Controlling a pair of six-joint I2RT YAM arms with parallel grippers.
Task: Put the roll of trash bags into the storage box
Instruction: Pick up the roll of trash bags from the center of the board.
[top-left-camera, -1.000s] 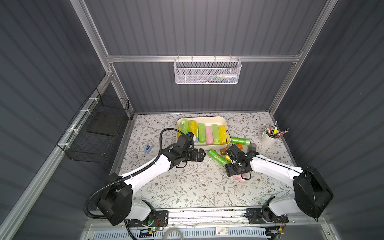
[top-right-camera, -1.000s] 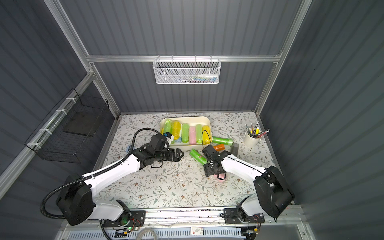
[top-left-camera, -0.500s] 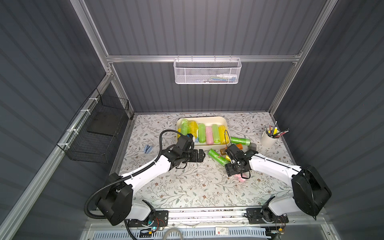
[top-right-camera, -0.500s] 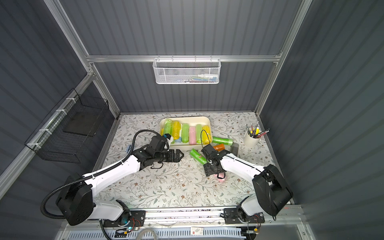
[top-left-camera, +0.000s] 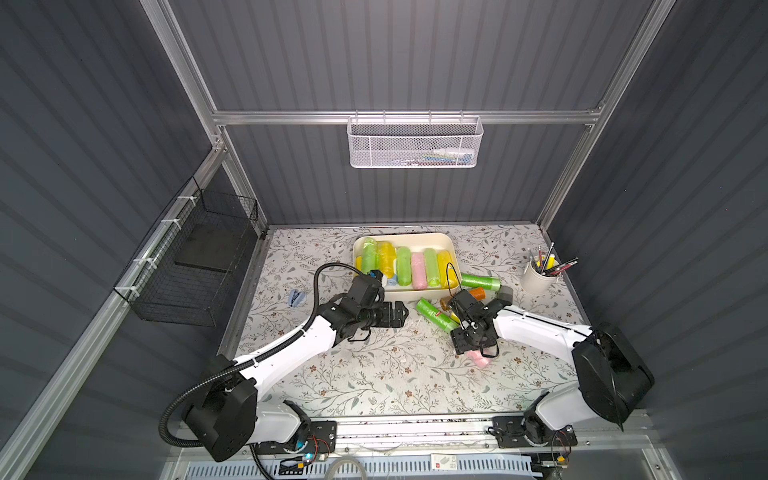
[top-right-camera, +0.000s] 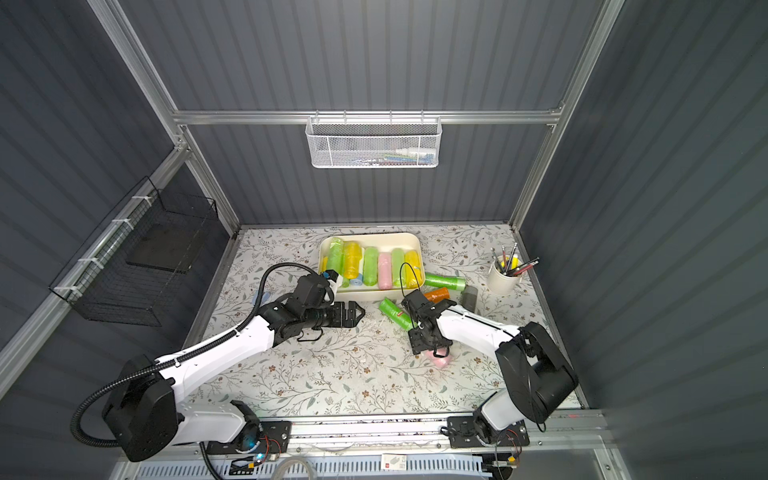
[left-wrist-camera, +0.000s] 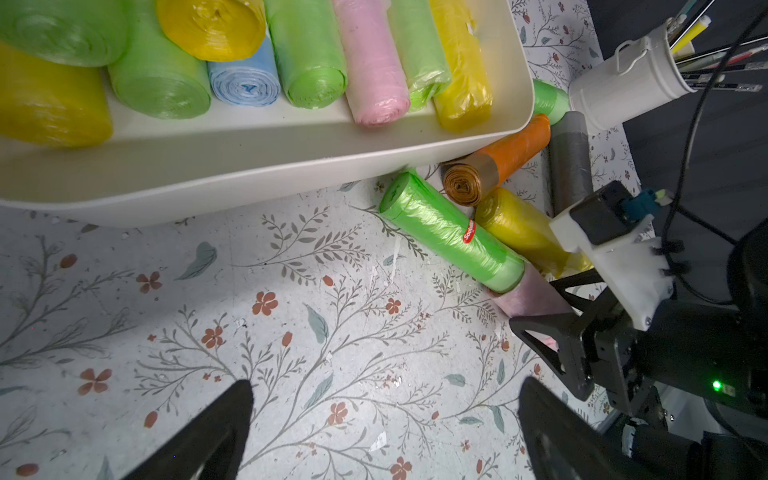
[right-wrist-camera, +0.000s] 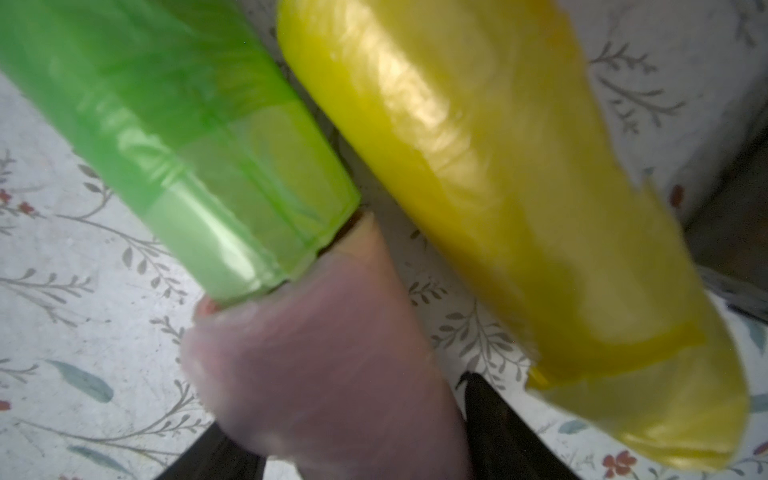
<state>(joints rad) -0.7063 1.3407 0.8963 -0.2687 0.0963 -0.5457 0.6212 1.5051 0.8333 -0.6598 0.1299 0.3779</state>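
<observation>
Well in front of the storage box (left-wrist-camera: 266, 162), the right gripper (top-left-camera: 476, 349) straddles a pink roll of trash bags (right-wrist-camera: 332, 374) lying on the table (top-left-camera: 374, 374), its far end butting a green roll (left-wrist-camera: 449, 237). Whether the jaws pinch it yet cannot be told. Just before the box's front wall, the left gripper (top-left-camera: 399, 314) hangs spread wide and empty, apparently parked out of its partner's way. A yellow roll (left-wrist-camera: 523, 232), an orange roll (left-wrist-camera: 498, 162) and a grey roll (left-wrist-camera: 569, 162) crowd the box's right front corner, seemingly awaiting their turn.

Dark grey ribbed walls (top-left-camera: 395, 54) and aluminium frame (top-left-camera: 291, 117) enclose a floral tabletop (top-left-camera: 374, 374).
</observation>
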